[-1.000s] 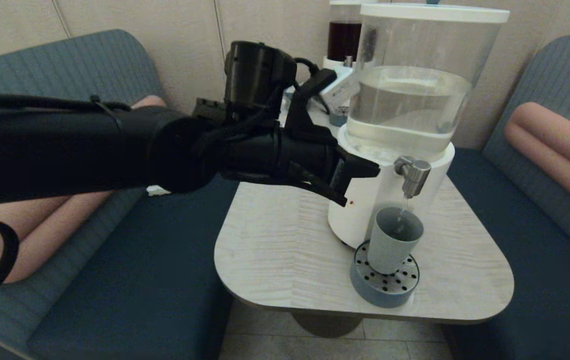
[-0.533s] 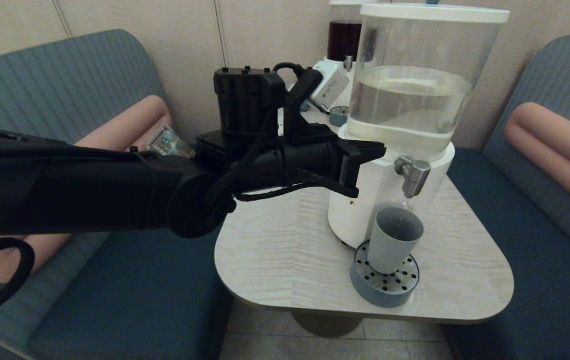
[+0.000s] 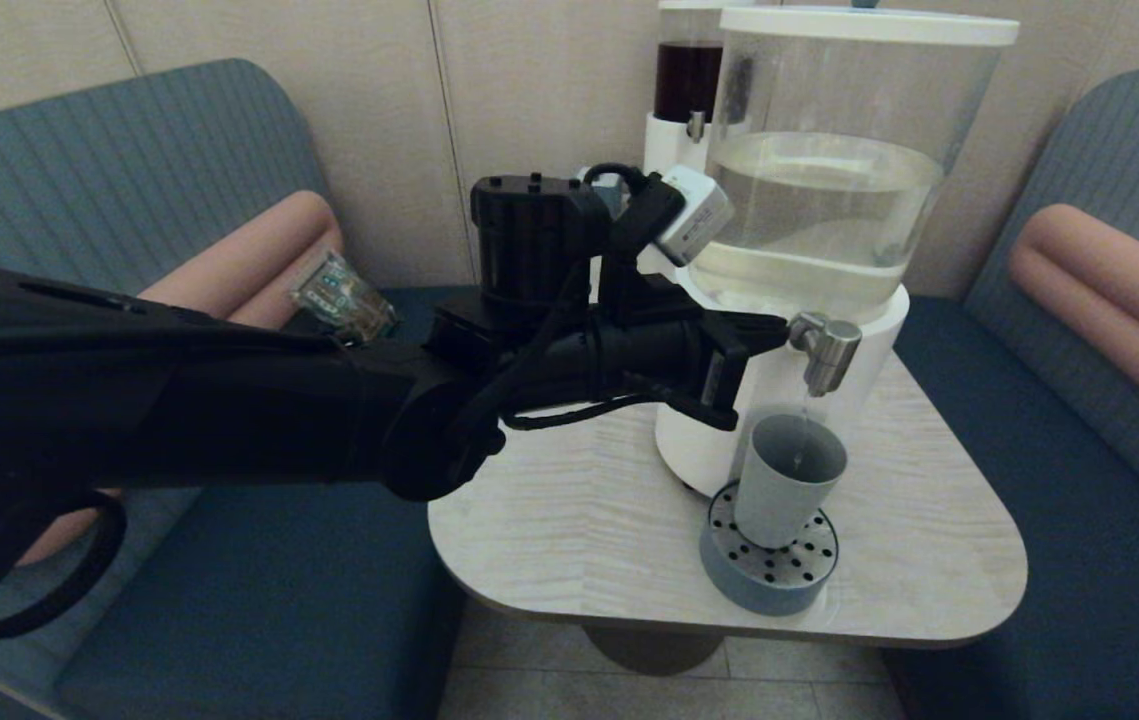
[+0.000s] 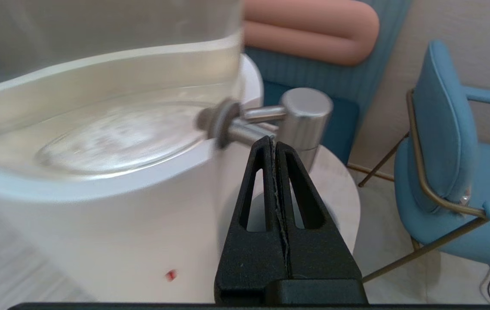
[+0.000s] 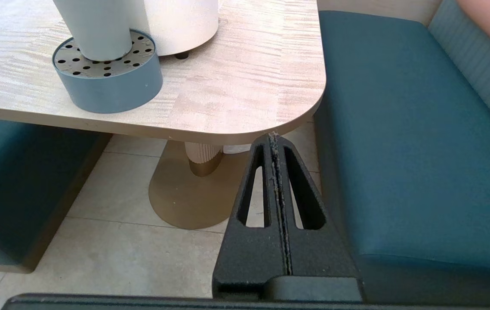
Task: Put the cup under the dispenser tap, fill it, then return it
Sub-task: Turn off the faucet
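The grey-blue cup [image 3: 787,478] stands upright on the round perforated drip tray [image 3: 769,572], directly under the brushed-steel dispenser tap [image 3: 826,348]. A thin stream runs from the tap into the cup. My left gripper [image 3: 777,330] is shut and empty, its tip right at the near side of the tap [image 4: 303,116]; whether it touches is unclear. In the left wrist view the left gripper [image 4: 273,140] points at the spigot's stem. The cup [image 5: 94,28] and tray [image 5: 109,79] also show in the right wrist view. My right gripper [image 5: 274,137] hangs shut, low off the table's front corner.
The big dispenser [image 3: 829,190] with a clear tank stands on the pale wooden table [image 3: 579,510]. Behind it is a smaller dispenser of dark-red liquid [image 3: 686,75]. Blue benches [image 3: 1049,420] flank the table. A small clear package [image 3: 341,290] lies on the left bench.
My left arm has moved slightly, bringing its shut fingertips a little closer to the tap. The stream paused half a second ago and is running into the cup now.
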You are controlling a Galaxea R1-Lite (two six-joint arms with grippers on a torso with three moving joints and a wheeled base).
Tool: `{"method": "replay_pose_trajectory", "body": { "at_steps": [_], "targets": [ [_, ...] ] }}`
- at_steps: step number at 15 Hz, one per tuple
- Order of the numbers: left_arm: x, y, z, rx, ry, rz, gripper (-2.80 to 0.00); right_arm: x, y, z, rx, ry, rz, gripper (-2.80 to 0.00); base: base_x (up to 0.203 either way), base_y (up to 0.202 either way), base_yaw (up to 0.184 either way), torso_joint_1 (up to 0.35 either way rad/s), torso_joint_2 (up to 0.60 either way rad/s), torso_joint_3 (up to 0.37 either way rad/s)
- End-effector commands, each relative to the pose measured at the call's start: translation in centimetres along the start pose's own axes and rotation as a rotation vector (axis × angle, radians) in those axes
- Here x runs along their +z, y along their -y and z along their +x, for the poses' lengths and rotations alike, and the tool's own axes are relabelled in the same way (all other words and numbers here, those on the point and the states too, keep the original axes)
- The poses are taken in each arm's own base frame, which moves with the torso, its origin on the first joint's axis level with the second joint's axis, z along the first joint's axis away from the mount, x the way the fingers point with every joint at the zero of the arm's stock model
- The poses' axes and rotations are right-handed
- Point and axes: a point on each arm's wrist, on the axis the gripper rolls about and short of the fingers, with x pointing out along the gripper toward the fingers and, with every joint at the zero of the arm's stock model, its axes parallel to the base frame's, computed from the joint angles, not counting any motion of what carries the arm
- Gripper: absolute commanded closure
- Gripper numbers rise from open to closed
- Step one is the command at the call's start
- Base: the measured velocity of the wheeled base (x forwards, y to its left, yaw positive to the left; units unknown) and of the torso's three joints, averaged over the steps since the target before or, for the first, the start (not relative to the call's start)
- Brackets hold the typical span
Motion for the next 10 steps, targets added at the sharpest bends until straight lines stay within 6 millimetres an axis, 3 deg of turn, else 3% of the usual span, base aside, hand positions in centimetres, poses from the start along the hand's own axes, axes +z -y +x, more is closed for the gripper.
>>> {"method": "replay_pose_trajectory", "body": {
  "at_steps": [1, 10],
  "targets": [
    [-0.41, 0.11, 0.55, -0.005, 0.004, 0.004, 0.0, 0.01, 0.0, 0.01, 0.0, -0.001, 0.0, 0.0, 0.0, 0.0, 0.0, 0.0, 0.0, 0.0],
    [-0.35, -0.19, 0.97, 0.008, 0.036, 0.023, 0.0, -0.01, 0.0, 0.02, 0.0, -0.002, 0.0, 0.0, 0.0, 0.0, 0.0, 0.0, 0.0, 0.0]
  ]
}}
